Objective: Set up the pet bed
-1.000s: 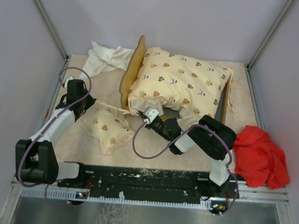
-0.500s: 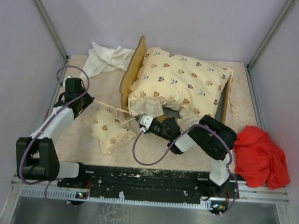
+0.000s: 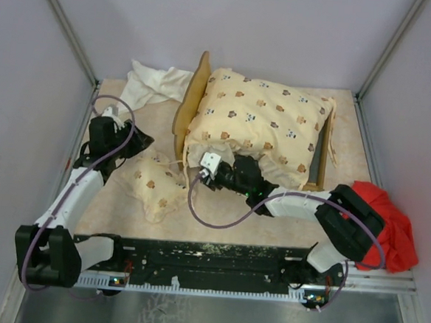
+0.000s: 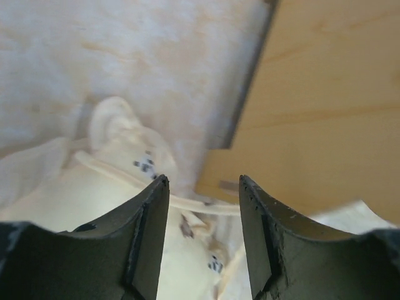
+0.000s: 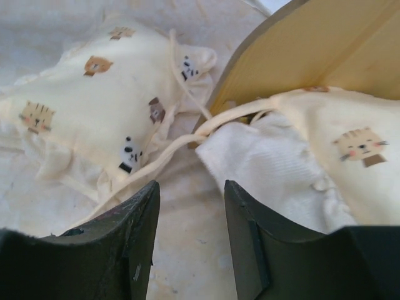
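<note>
The pet bed's light wooden frame point(image 3: 192, 104) stands at the back middle, and its cream animal-print cushion point(image 3: 263, 120) lies bunched over it. The small matching pillow point(image 3: 155, 183) lies on the table in front of the headboard. My left gripper point(image 3: 143, 142) hovers open over the pillow's far edge. In the left wrist view a thin tie string point(image 4: 206, 205) crosses loose between the left gripper's point(image 4: 203, 181) fingertips. My right gripper point(image 3: 198, 171) is open at the cushion's front left corner. In the right wrist view the right gripper point(image 5: 190, 184) holds nothing, with the pillow point(image 5: 106, 94) and cushion point(image 5: 350, 150) ahead.
A plain white cloth point(image 3: 151, 83) lies crumpled at the back left, beside the headboard. A red cloth point(image 3: 377, 224) sits at the right front, behind my right arm's elbow. Grey walls close in the table on three sides.
Both grippers have opened and let go of the cushion's tie strings, which are now slack. The right arm has stretched out low, its elbow swinging right. The left gripper shifted slightly up and toward the middle.
</note>
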Controlling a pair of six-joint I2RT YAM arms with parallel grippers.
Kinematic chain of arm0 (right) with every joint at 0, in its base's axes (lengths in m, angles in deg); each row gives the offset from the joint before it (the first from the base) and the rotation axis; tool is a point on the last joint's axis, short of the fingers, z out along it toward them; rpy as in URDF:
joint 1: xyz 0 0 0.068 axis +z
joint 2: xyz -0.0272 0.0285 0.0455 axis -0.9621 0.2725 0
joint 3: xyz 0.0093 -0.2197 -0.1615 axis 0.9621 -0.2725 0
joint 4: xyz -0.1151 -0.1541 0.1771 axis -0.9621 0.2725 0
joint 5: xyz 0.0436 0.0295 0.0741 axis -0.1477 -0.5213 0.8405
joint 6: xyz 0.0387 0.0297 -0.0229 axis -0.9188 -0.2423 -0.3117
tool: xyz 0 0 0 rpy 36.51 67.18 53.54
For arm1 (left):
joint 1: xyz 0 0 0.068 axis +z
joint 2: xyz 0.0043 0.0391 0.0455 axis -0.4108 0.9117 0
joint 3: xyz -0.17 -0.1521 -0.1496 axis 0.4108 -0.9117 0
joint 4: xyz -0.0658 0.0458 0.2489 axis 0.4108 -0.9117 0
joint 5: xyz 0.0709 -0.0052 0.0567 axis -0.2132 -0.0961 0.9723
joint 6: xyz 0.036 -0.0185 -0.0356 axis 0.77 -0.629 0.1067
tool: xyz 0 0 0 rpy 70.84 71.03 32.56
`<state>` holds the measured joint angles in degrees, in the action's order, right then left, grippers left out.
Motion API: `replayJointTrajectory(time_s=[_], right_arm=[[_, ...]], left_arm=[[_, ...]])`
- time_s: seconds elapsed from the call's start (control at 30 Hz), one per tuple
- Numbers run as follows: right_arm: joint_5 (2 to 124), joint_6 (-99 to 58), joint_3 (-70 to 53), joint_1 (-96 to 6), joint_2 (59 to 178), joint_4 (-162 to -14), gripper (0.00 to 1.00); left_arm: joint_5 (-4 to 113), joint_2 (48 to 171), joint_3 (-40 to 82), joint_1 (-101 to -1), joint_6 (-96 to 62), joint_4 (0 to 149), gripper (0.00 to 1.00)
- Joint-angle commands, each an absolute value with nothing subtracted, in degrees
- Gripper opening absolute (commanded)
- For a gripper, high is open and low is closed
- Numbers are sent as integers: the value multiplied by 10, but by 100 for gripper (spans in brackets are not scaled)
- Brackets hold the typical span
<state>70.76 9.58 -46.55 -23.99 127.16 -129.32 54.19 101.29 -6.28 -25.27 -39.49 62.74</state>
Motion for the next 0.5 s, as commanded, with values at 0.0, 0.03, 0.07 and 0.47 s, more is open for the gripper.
replayJointTrajectory(time_s=[0.0,0.03,0.07,0.47], right_arm=[[625,10,-404,-239,1214,-1173,47],[619,0,-395,-240,1210,-1162,47],[611,-12,-387,-240,1206,-1158,48],[532,-56,-316,-240,1282,-1147,50]], left_arm=[[431,970,-83,-304,-353,669,54],[419,966,-86,-322,-349,673,54],[409,964,-87,-337,-346,674,54],[439,897,-127,-392,-359,660,50]])
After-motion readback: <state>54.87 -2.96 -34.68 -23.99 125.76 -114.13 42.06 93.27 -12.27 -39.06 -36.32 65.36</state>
